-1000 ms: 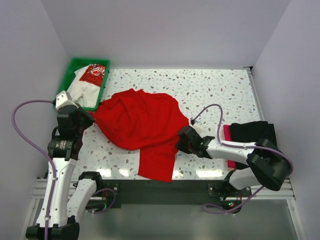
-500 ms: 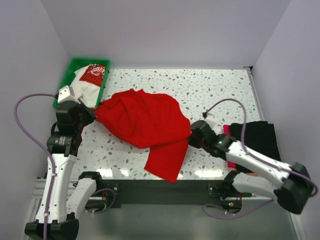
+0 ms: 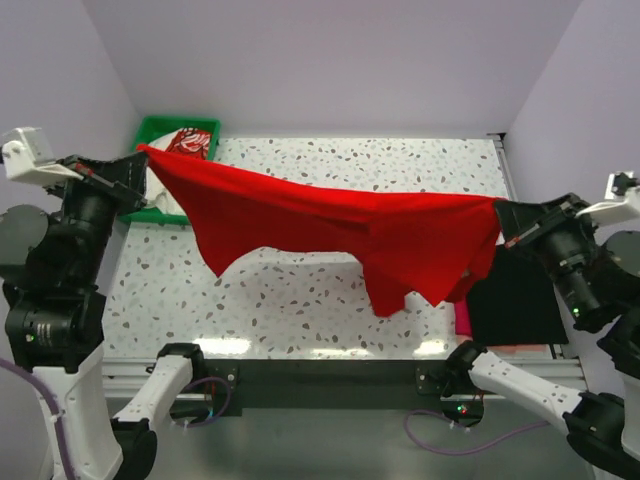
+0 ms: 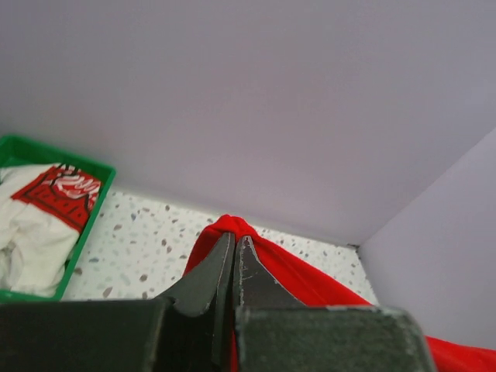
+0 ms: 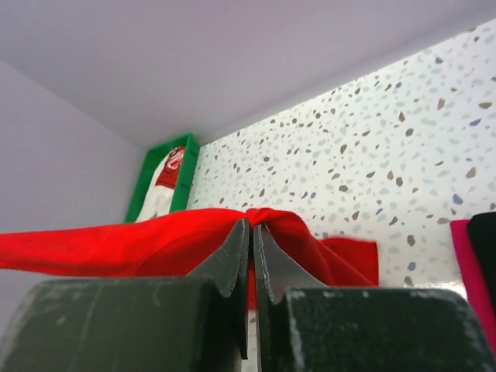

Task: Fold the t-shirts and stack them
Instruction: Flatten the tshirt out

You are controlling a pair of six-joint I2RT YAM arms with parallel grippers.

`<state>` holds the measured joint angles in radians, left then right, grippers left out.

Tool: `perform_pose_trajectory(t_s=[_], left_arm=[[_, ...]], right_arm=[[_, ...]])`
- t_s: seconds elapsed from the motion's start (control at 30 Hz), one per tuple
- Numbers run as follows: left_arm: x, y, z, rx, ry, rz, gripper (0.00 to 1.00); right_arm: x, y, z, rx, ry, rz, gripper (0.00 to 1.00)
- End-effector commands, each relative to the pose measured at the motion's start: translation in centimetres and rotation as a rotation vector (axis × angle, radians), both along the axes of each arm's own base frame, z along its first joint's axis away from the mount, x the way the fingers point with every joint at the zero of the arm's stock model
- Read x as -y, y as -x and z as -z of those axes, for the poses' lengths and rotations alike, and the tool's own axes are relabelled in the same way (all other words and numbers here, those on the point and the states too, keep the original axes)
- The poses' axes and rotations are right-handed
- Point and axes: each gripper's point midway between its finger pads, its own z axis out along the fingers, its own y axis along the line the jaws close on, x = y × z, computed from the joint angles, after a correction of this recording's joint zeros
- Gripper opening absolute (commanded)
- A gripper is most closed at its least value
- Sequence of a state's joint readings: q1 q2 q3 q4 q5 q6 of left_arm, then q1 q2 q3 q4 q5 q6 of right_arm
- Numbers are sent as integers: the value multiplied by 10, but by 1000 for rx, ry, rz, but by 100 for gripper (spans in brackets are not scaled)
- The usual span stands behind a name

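The plain red t-shirt point(image 3: 330, 225) hangs in the air above the table, stretched out between both arms. My left gripper point(image 3: 145, 150) is shut on its left end, and a bunch of red cloth point(image 4: 310, 283) shows past the closed left gripper point(image 4: 234, 240). My right gripper point(image 3: 500, 208) is shut on its right end, where red cloth point(image 5: 116, 244) wraps around the closed right gripper point(image 5: 251, 225). The white t-shirt with a red print point(image 3: 190, 142) lies in the tray. A folded black t-shirt point(image 3: 515, 300) rests on a magenta one point(image 3: 462, 318) at the right.
The green tray point(image 3: 175, 121) stands at the table's back left corner and shows as the tray point(image 4: 23, 147) in the left wrist view. The speckled table point(image 3: 400, 165) has walls behind it and on both sides. The red shirt's lower folds dangle over the table's middle.
My right gripper has closed on the red shirt's edge. Both arms have risen and spread apart, lifting the shirt off the table and pulling it taut.
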<state>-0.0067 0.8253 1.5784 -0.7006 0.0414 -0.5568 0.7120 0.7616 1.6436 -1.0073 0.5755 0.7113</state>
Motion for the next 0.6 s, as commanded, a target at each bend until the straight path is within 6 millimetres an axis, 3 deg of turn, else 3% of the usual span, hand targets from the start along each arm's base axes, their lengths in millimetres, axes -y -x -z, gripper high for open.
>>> perform_pose_trajectory(t_s=[0.0,0.07,0.17,0.33,0.4,0.43,0.47,0.5,0.53,0.57], left_arm=[[7,12,-34,67,27,40,0],[10,3,-34,60,46,56,0],[17,-18,-35,77,66,92,0],[26,-71,-8,40,94,142,0],[29,-100,5,24,102,156,0],[30,-121,17,-5,105,157,0],[30,-134,17,12,108,163,0],[31,-145,19,12,111,168,0],[32,-170,36,-29,118,171,0],[34,-182,27,6,119,182,0]], right_arm=[[17,-1,-12,-15,149,49,0],[18,-2,-32,27,154,49,0],[5,-22,-49,45,199,56,0],[-39,-74,-50,41,285,30,0],[-53,-93,-56,74,296,22,0],[-67,-113,-54,73,305,16,0],[-65,-128,-52,69,310,30,0],[-84,-152,-38,41,315,-32,0],[-90,-168,-36,39,298,-59,0],[-76,-193,-36,33,253,-23,0]])
